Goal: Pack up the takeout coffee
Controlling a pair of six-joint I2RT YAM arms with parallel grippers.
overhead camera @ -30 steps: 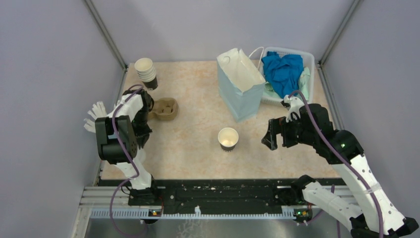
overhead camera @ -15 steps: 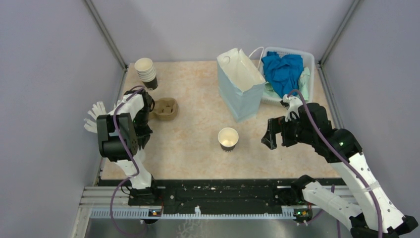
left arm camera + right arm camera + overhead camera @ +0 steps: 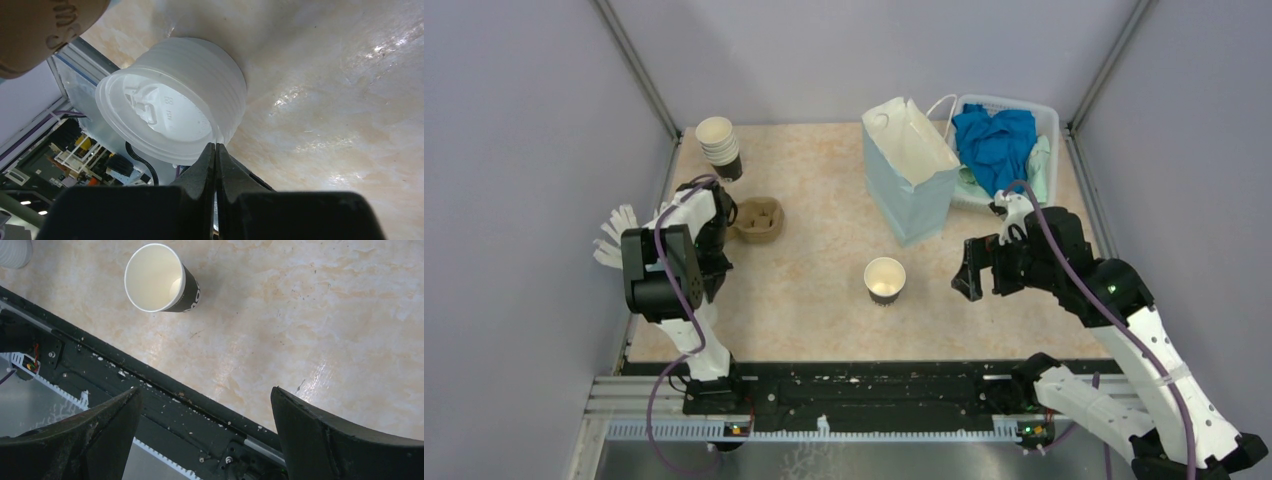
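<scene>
white plastic lid [image 3: 165,112], rim pinched in our left gripper [image 3: 215,150], was presumably meant to cap the lidless black paper cup [image 3: 885,279] on the table [image 3: 824,200]; our right gripper [image 3: 205,391] hovered beside it, jaws wide

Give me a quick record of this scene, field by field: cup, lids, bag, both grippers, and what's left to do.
cup: dark paper cup, upright in the middle of the table, empty, no lid on
lids: white stack at the table's left edge
left gripper: shut, tips at the end lid's rim; a pinch on it is unclear
right gripper: open wide, right of the cup, not touching
bag: pale blue paper, open, behind the cup
other: cup stack, brown carrier, basket with blue cloth
left to do: lid the cup, bag it
</scene>
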